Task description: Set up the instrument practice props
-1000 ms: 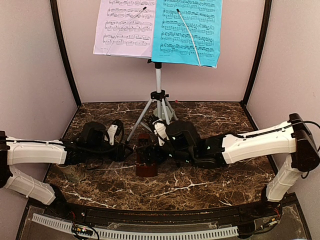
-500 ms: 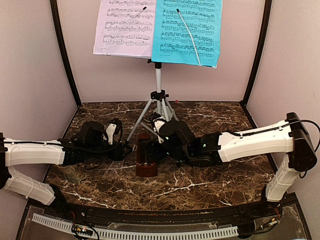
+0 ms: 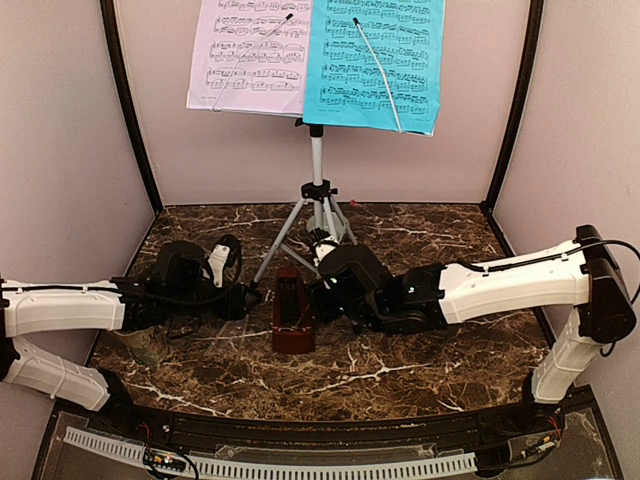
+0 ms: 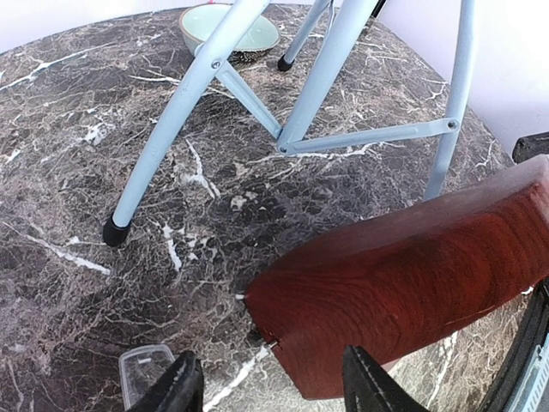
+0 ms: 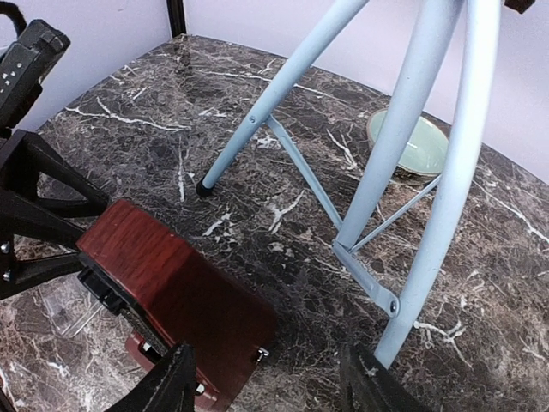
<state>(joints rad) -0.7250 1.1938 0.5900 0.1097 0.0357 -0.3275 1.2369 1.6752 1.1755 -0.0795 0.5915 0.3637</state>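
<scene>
Metronome (image 3: 293, 318) sits centre-front on the marble tabletop (image 3: 430, 240), just in front of the music stand (image 3: 317, 165) legs, btwn the two arms. From above it looks base-down w/ narrow end up. Both wrist views show it slanting across the frame, so we can't say if it's plumb.

We see the stand's tripod & pole plainly, but its tray is hidden behind the lilac sheet (image 3: 250, 55) & blue sheet (image 3: 375, 65). These hang side by side up top, both cut off by the upper frame edge.

Our left pincer (image 4: 273, 382) reaches in from the metronome's left. Wood fills only the right side of the gap btwn its fingers (image 4: 176, 393) & one finger overlaps it, so it's not clamped, just close. Our right pincer (image 5: 270, 378) comes from the other side w/ jaws apart: bare marble shows btwn the metronome's base & one finger, so no grip there. From above, only the right fingertips are lost behind the wrist housing.

We spot a pale-green bowl (image 5: 410, 144) beyond the stand, partly blocked by a leg. A small clear piece (image 4: 141, 378) lies by the left finger; we can't ID it.
</scene>
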